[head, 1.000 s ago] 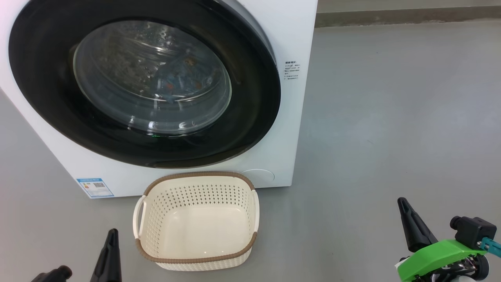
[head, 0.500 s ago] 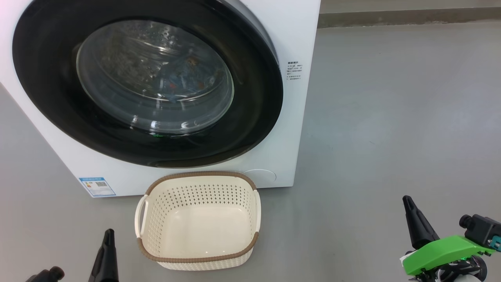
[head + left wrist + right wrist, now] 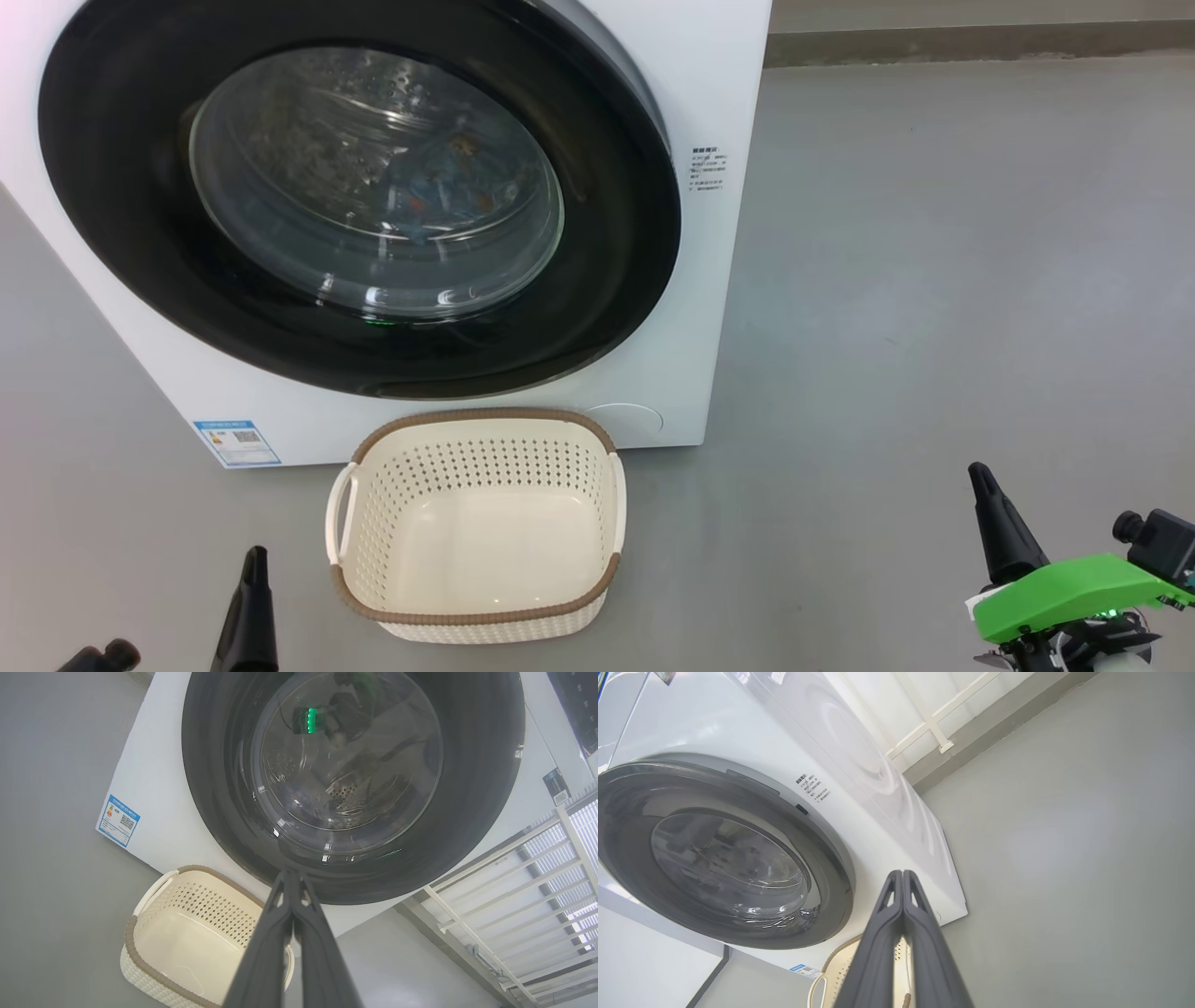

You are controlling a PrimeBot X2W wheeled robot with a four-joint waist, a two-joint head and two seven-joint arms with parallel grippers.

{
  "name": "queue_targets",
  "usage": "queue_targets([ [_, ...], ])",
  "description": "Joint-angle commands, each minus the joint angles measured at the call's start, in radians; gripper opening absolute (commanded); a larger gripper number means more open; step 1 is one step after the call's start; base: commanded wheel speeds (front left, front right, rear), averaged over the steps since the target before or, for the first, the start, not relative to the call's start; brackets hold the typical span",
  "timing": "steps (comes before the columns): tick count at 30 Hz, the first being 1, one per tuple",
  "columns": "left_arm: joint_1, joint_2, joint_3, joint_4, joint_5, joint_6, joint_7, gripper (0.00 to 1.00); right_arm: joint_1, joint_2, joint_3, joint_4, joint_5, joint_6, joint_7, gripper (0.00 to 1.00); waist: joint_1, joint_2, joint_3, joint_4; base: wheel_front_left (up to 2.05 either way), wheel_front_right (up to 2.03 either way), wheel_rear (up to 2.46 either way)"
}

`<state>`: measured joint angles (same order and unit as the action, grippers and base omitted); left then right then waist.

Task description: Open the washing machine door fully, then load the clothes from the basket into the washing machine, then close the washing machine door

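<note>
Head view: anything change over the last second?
The whole view shifted a little. The left gripper eased left and the right gripper right, both shut and empty. Nothing taken or released. The washing machine door stays closed, the clothes inside, the basket empty.

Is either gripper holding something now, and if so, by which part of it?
Nothing is held. The left gripper and the right gripper are both shut and empty.
</note>
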<state>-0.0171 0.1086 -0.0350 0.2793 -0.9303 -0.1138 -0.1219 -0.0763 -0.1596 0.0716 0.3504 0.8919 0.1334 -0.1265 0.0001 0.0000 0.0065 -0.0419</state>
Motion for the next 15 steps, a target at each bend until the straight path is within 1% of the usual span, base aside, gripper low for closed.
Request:
queue_targets([
  [1,-0.041,0.01,0.021,-0.032,-0.026,0.002,0.008,0.0,-0.038,-0.008,-0.007,-0.029,0.036,-0.001,0.007,0.0,-0.0001,0.0,0.0,0.001,0.0,0.0,0.0],
  [15,-0.05,-0.002,0.045,-0.041,-0.143,0.007,0.049,0.0,-0.039,0.01,-0.036,-0.04,0.162,-0.001,0.046,0.0,-0.0001,0.0,-0.002,0.008,0.0,0.0,0.0],
])
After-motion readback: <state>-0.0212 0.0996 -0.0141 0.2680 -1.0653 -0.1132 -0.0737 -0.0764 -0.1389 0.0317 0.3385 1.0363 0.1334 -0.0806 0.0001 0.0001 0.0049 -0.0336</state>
